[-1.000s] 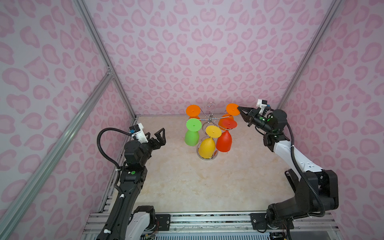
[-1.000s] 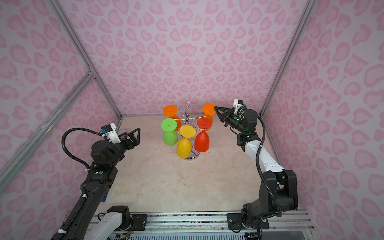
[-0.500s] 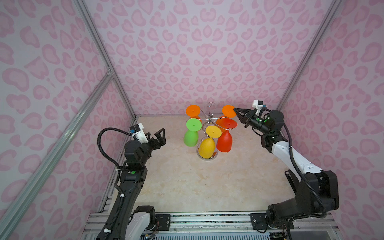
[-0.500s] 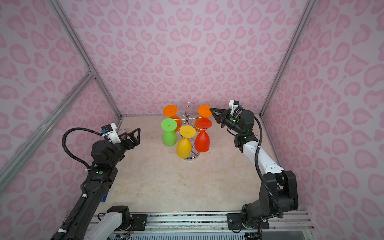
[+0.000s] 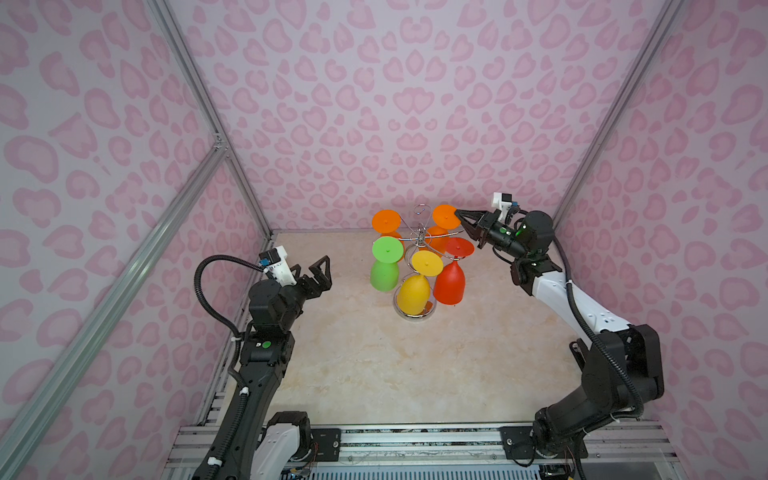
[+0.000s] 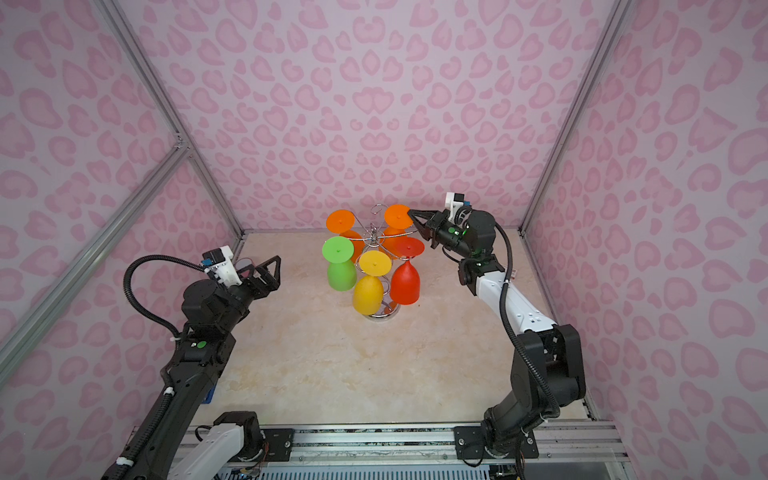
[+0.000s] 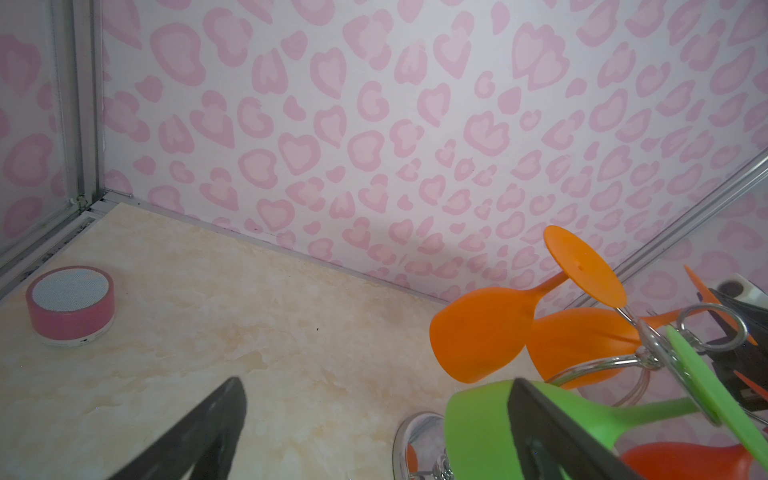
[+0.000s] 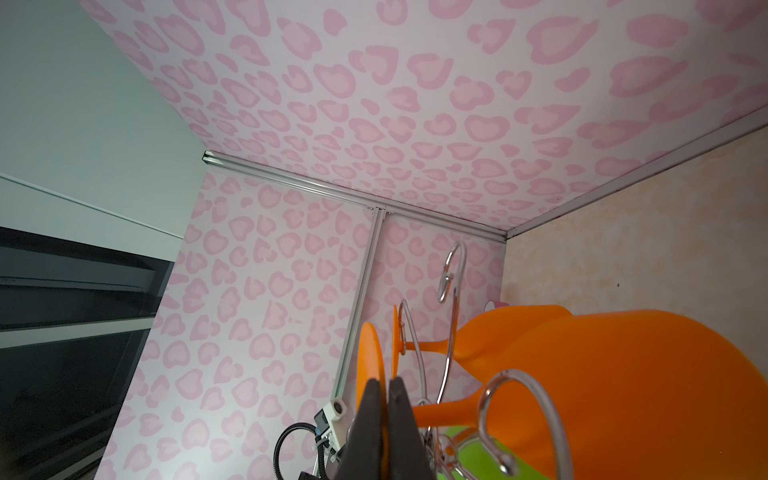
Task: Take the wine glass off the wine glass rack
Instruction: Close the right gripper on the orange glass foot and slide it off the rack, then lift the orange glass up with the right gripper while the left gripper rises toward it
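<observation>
- At the tips of the right pincer (image 5: 458,213), the flat foot of the orange wine glass (image 5: 445,216) is pinched edge-on. The two black fingers (image 8: 368,415) are pressed together with only the thin orange disc between them.
- Just beyond those tips stands the wine glass rack (image 5: 422,237), its chrome arms curling out from a central hub. The gripped glass hangs upside down from the arm nearest this pincer, foot on top of the wire and bowl below.
- In the right wrist view, that bowl fills the space beside the closed fingers, and one curled hook of the rack crosses in front of it.
- Below the right pincer and a little nearer the arm's base hangs the red glass (image 5: 449,282), also upside down.
- Across the rack from this pincer hang the other orange glass (image 5: 385,221), the green glass (image 5: 384,270) and the yellow glass (image 5: 413,291).
- The rack's round base rests on the marbled table (image 5: 374,365).
- The left pincer (image 5: 318,274) has its jaws spread wide with nothing between them. It hovers above the table, well apart from the rack.
- Ahead of the left pincer and off toward its right finger, the green glass is the nearest one.
- Ahead of it on the other side, near the corner of the enclosure, a round pink speaker (image 7: 70,305) sits on the table.
</observation>
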`<action>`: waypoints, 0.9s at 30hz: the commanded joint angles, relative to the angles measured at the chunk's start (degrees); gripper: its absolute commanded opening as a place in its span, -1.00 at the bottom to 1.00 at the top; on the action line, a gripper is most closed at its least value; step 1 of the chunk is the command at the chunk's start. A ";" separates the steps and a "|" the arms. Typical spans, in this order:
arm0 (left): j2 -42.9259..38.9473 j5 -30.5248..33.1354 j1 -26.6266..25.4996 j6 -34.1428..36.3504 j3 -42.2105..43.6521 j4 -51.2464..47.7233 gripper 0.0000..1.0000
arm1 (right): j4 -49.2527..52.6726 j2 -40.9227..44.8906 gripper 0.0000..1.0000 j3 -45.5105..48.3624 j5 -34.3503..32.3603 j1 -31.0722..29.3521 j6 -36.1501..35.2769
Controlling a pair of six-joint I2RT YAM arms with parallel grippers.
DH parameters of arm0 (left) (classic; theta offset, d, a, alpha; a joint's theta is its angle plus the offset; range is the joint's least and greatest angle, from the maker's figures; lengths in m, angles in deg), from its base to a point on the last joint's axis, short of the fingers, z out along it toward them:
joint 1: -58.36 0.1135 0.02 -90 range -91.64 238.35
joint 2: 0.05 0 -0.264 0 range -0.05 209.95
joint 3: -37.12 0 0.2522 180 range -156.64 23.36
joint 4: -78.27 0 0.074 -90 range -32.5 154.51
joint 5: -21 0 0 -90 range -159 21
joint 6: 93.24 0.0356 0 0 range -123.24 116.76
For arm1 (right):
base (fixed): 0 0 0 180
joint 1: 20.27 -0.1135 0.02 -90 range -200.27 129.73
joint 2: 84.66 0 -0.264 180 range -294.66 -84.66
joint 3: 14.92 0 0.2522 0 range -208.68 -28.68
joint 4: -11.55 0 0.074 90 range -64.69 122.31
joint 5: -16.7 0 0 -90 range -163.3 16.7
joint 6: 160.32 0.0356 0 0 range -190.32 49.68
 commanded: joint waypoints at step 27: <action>-1.78 -3.81 0.02 0.96 -1.33 -0.44 0.97 | -8.57 -1.78 -1.00 0.77 -3.24 14.41 2.78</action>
